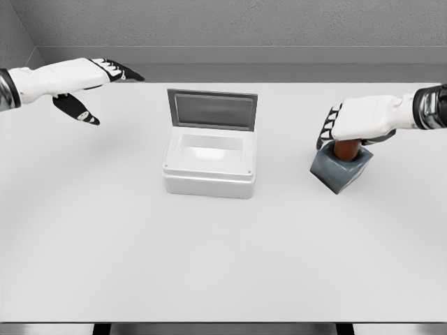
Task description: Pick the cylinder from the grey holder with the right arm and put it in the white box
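A smooth, matte white tabletop (pixel 223 265) fills most of the head view, its front edge running along the bottom and its far edge meeting a grey wall. Near the middle sits the white box (pixel 209 167), a rounded-corner rectangular tub with a shallow glossy cavity and a flat grey lid (pixel 212 109) standing upright at its back edge. Well to the right of it stands the grey holder (pixel 340 171), a blocky, slate-coloured cube turned at an angle to the box, with the cylinder (pixel 346 148) rising from its top; the cylinder is reddish-brown, smooth and round, and only a short stretch shows. The right hand (pixel 360 120), white-shelled with dark finger segments, sits directly over that cylinder with its fingers curled down around the upper part, closed on it while the lower end remains in the holder. The left hand (pixel 91 84) hovers at the far left above the tabletop, fingers spread and holding nothing. Bare tabletop lies between holder and box, and broadly in front of both.
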`<state>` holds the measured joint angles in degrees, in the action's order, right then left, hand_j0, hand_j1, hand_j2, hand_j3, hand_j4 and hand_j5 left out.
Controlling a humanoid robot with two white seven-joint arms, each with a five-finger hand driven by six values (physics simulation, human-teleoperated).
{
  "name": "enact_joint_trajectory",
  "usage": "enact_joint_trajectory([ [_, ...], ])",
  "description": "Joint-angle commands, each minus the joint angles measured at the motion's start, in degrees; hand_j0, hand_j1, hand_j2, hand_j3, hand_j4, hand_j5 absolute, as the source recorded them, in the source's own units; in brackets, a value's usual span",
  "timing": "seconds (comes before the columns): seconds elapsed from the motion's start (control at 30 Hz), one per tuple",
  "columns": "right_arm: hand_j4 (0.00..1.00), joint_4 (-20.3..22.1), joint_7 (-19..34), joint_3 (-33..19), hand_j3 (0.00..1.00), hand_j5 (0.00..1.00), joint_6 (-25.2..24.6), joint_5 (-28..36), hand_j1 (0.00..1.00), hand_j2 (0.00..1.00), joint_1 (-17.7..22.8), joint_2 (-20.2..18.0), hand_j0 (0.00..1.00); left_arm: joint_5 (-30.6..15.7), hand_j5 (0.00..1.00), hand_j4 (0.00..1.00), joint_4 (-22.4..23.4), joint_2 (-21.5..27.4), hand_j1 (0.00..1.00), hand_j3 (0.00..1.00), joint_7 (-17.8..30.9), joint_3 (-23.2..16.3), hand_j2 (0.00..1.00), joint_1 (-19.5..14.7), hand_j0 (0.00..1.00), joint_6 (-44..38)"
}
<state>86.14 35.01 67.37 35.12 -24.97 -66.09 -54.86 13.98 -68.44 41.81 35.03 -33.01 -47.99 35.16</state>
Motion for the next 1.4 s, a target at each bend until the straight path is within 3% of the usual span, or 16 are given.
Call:
enact_joint_trajectory([
  [0.0, 0.75, 0.08, -0.01, 0.4, 0.75, 0.75, -0.12, -0.08, 0.75, 0.75, 0.0, -0.16, 0.75, -0.97, 1.0, 1.0, 0.15, 0.11, 1.0, 1.0, -0.03, 0.23, 1.0, 0.0, 1.0, -0.16],
  [0.03, 0.75, 0.08, -0.01, 0.4, 0.75, 0.75, -0.12, -0.25, 0.75, 0.75, 0.0, -0.16, 0.75, -0.97, 1.0, 1.0, 0.15, 0.11, 1.0, 1.0, -0.03, 0.23, 1.0, -0.09, 1.0, -0.16],
  [0.13, 0.57, 0.08, -0.01, 0.4, 0.57, 0.57, -0.12, -0.17, 0.57, 0.57, -0.09, -0.16, 0.57, -0.53, 1.0, 1.0, 0.24, 0.02, 1.0, 1.0, -0.03, 0.14, 1.0, -0.35, 1.0, -0.16],
  [0.47, 0.48, 0.17, -0.01, -0.04, 0.48, 0.48, -0.12, -0.17, 0.48, 0.48, -0.44, -0.6, 0.48, -0.36, 1.0, 1.0, -0.03, -0.15, 1.0, 1.0, -0.03, -0.47, 1.0, -1.14, 1.0, -0.16],
  [0.57, 0.43, 2.19, -0.01, -0.3, 0.43, 0.43, -0.12, -0.17, 0.43, 0.43, -0.61, -1.48, 0.43, -0.18, 1.0, 1.0, 0.06, -0.24, 1.0, 1.0, -0.03, -0.65, 1.0, -1.14, 1.0, -0.16],
  [1.0, 0.43, 7.2, -0.01, -1.54, 0.43, 0.43, -0.12, 0.27, 0.43, 0.43, -3.08, -2.62, 0.43, 0.52, 1.0, 1.0, -0.2, -0.59, 1.0, 1.0, -0.03, -0.82, 1.0, -1.49, 1.0, -0.16],
  [1.37, 0.42, 7.64, -0.01, -1.36, 0.42, 0.42, -0.12, -0.17, 0.42, 0.42, -4.13, 2.74, 0.42, 0.52, 1.0, 1.0, -0.38, -0.59, 1.0, 1.0, -0.03, -0.82, 1.0, -1.49, 1.0, -0.16],
])
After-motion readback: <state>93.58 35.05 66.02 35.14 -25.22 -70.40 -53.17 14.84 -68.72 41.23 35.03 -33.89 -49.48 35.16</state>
